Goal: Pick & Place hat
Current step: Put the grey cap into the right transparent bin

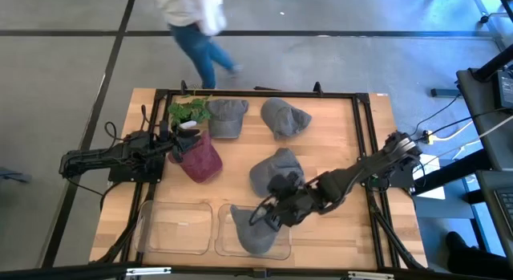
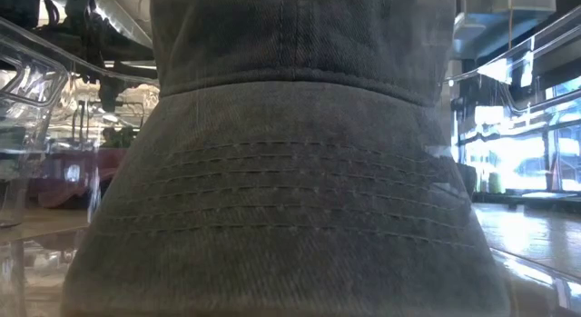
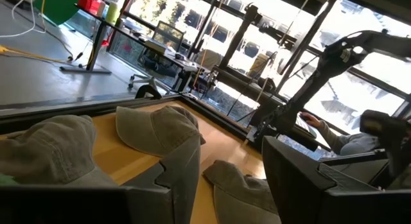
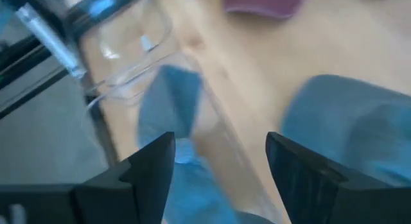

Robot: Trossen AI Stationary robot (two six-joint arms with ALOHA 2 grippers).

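A grey cap (image 1: pixel 255 230) lies in the right clear bin (image 1: pixel 280 249) at the table's near edge; in the low view this cap (image 2: pixel 290 208) fills the picture. My right gripper (image 1: pixel 269 209) moves open well above it, and the right wrist view shows the open gripper (image 4: pixel 221 169) over the cap (image 4: pixel 170 102) and the bin's wall (image 4: pixel 122 83). Another grey cap (image 1: pixel 275 169) rests on the table behind that gripper. My left gripper (image 1: pixel 181 142) waits open beside a maroon cap (image 1: pixel 200 160).
Two more grey caps (image 1: pixel 227 116) (image 1: pixel 284 117) lie near the far edge, beside a potted plant (image 1: pixel 189 111). A second clear bin (image 1: pixel 175 226) stands left of the first. A black frame (image 1: pixel 362 144) borders the table. A person (image 1: pixel 196 23) walks beyond the far edge.
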